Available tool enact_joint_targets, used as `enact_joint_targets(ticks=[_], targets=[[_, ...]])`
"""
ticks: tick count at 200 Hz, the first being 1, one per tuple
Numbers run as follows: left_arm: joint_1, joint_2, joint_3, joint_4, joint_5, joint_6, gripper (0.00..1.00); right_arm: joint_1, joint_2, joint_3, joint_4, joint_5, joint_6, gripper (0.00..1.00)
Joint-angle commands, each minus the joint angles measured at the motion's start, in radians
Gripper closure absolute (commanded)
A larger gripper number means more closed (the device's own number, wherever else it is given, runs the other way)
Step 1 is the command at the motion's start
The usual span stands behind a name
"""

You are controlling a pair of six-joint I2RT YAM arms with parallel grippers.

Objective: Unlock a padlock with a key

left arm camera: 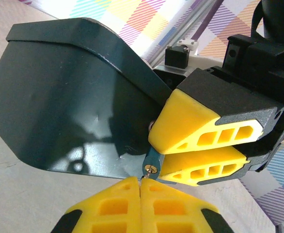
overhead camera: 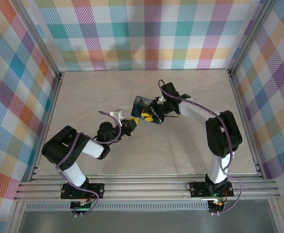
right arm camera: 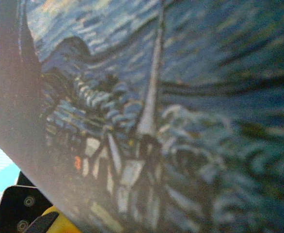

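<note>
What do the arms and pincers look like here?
The left arm and right arm match: black joints, white links, thin purplish cables looped alongside. The left pincer and right pincer have black housings and yellow wedge fingers with cut-out slots.

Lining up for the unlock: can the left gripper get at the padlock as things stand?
Probably yes. The padlock pokes out from the right gripper, its brass end facing the shut left gripper, with nothing between them. The tin sits right beside the padlock.

Black-and-white arms (overhead camera: 67, 148), yellow fingers (left arm camera: 190, 121), purple cables (overhead camera: 240, 187).
</note>
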Motion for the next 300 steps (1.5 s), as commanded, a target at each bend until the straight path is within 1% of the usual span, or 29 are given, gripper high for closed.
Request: enact_joint_targets(ticks=[1,151,212,257,300], targets=[[0.0,0.011,0.023,0.051,-0.022,0.022,1.0,0.003,-0.015,-0.017,-0.016,-0.038,0.034,1.0],[-0.057,0.085,0.061,0.055,0.003,0.02,1.0,0.006,-0.01,-0.002,0.007,-0.048,0.049,1.0],[-0.056,0.117,0.078,0.053,0.019,0.012,1.0,0.006,-0.013,-0.007,-0.003,-0.049,0.036,1.0],[-0.04,0.136,0.093,0.05,0.036,0.01,1.0,0.006,-0.021,-0.015,-0.041,-0.046,-0.005,1.0],[-0.031,0.166,0.111,0.05,0.073,0.009,1.0,0.006,-0.018,-0.016,-0.076,-0.032,-0.043,1.0]])
